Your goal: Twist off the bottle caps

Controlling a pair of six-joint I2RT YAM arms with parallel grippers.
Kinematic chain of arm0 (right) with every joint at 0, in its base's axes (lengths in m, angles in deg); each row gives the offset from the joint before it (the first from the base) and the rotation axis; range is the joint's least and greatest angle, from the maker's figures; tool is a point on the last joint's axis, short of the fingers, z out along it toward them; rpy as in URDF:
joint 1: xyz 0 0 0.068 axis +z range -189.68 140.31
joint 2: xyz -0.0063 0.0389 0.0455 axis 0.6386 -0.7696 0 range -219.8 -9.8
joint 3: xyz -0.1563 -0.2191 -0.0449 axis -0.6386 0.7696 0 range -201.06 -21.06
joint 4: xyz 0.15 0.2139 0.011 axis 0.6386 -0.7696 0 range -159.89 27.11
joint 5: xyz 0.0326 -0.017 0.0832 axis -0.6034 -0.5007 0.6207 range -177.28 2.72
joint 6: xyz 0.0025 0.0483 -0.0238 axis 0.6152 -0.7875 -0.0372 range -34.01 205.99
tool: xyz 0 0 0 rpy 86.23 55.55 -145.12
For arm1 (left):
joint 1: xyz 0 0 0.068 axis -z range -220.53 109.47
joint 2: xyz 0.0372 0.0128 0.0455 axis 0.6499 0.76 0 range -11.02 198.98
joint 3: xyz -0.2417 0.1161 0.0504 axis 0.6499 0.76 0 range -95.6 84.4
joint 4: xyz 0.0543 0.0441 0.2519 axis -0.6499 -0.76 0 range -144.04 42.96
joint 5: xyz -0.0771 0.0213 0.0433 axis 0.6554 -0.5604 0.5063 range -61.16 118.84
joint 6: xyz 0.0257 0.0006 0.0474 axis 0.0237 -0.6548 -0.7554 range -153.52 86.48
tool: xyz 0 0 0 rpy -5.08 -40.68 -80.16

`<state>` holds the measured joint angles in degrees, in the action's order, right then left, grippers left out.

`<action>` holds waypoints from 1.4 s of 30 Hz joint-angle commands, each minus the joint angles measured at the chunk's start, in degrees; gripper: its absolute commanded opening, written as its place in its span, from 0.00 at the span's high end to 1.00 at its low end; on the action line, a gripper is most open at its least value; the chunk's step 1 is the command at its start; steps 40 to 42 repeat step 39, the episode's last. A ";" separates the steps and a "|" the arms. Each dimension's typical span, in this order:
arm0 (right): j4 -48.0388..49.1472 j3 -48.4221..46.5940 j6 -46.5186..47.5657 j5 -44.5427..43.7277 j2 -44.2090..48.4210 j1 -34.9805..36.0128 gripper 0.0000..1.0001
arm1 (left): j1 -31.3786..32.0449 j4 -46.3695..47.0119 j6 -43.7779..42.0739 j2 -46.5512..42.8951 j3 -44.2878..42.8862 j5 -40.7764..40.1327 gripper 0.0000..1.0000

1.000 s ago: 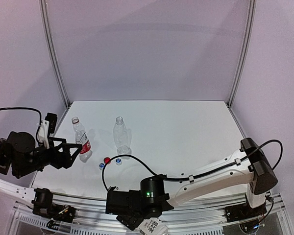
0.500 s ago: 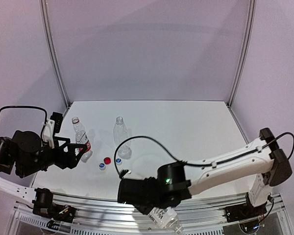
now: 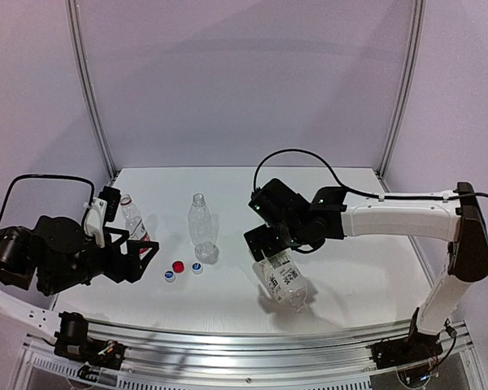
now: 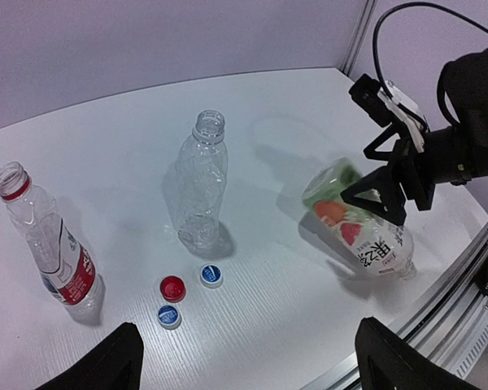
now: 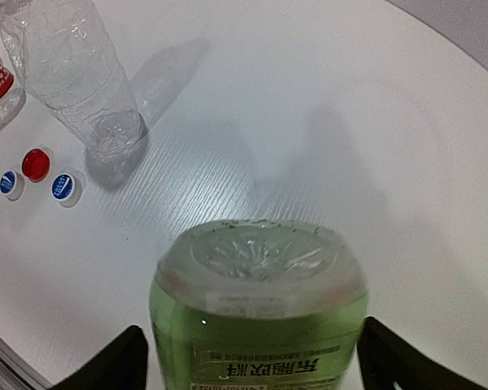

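Three bottle caps lie loose on the table: a red one (image 3: 178, 266) (image 4: 172, 287) and two white-and-blue ones (image 3: 197, 267) (image 3: 170, 276). All three bottles have bare necks. The red-labelled bottle (image 3: 134, 223) and the ribbed bottle (image 3: 200, 227) stand upright. The large green-labelled bottle (image 3: 283, 280) (image 5: 260, 309) leans between the fingers of my right gripper (image 3: 267, 248), neck down near the table. It is sharp while the fingers are blurred, and the jaws stand wide. My left gripper (image 3: 144, 258) is open and empty, low beside the red-labelled bottle.
Metal frame posts rise at the back left (image 3: 93, 97) and back right (image 3: 398, 89). An aluminium rail (image 3: 252, 357) runs along the near table edge. A black cable (image 3: 309, 158) loops above the right arm.
My right arm swung up from below the near table edge to over the middle of the table, bringing the large bottle with it. The left gripper crept slightly right.
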<state>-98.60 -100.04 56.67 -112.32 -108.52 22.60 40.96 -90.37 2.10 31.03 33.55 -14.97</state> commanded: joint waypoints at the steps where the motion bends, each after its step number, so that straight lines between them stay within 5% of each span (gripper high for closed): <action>1: 2.77 -1.77 3.21 1.11 -1.26 -1.96 0.01 | 0.50 1.49 -1.42 0.92 -1.46 0.75 0.12; 13: 6.20 -3.09 11.02 4.03 17.00 -2.47 0.01 | 0.59 1.93 -5.37 2.17 -5.86 1.19 0.11; 22: 15.09 19.12 7.04 7.17 45.07 -2.46 0.01 | -0.68 4.16 -11.44 6.92 -13.01 -2.84 0.09; 30: 15.90 35.88 5.98 3.15 64.60 -2.45 0.01 | -10.89 6.07 -13.91 15.52 -19.22 0.44 0.08; 42: 13.53 36.76 9.37 1.11 69.05 -2.45 0.01 | -13.29 13.00 -15.51 21.16 -19.89 1.78 0.08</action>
